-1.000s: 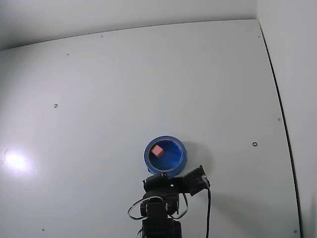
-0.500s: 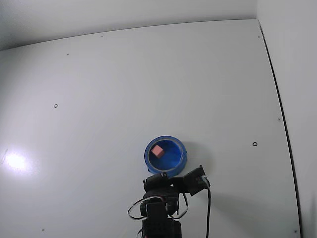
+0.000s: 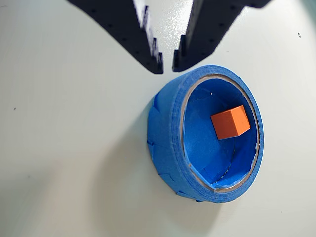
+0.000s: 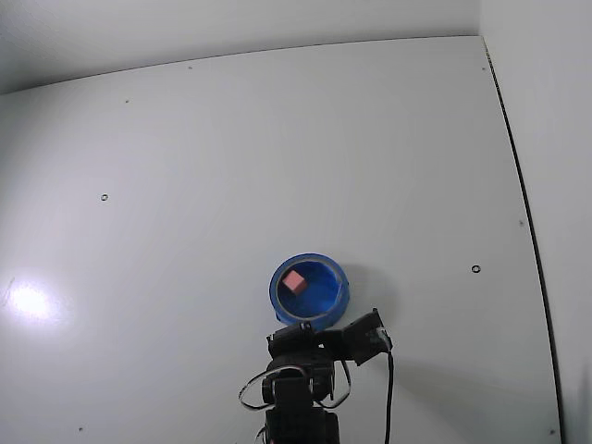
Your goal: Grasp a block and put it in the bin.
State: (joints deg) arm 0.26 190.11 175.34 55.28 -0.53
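The block is a small orange-pink cube lying inside the bin, a round blue bowl with a thick rim. In the fixed view the block rests left of centre in the bin. My gripper hangs just outside the bin's rim, at the top of the wrist view. Its black fingers are drawn together to a thin slit and hold nothing. The fixed view shows the arm folded back at the bottom edge, just below the bin.
The white tabletop spreads wide around the bin, marked only by a few small screw holes. A dark seam runs down the table's right edge. A black cable loops beside the arm's base.
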